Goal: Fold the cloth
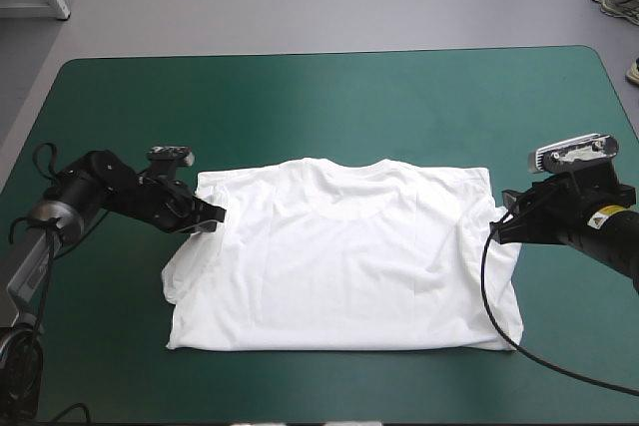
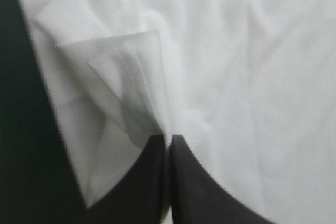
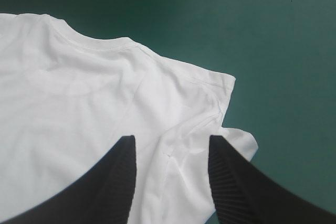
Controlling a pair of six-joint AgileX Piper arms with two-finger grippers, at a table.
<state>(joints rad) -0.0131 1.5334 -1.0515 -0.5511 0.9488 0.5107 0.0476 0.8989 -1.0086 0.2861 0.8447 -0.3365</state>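
The white T-shirt lies spread flat in the middle of the table, collar toward the far edge and sleeves tucked in. My left gripper is at the shirt's left edge near the shoulder. In the left wrist view its fingers meet in a point, shut on a folded flap of the sleeve that rises ahead of them. My right gripper is at the shirt's right edge. There, the right gripper is open over the right sleeve, fingers apart, nothing held.
The teal-green cover shows in a wide band between the collar and the table's far edge, with wide strips to both sides. The shirt's hem lies close to the front edge.
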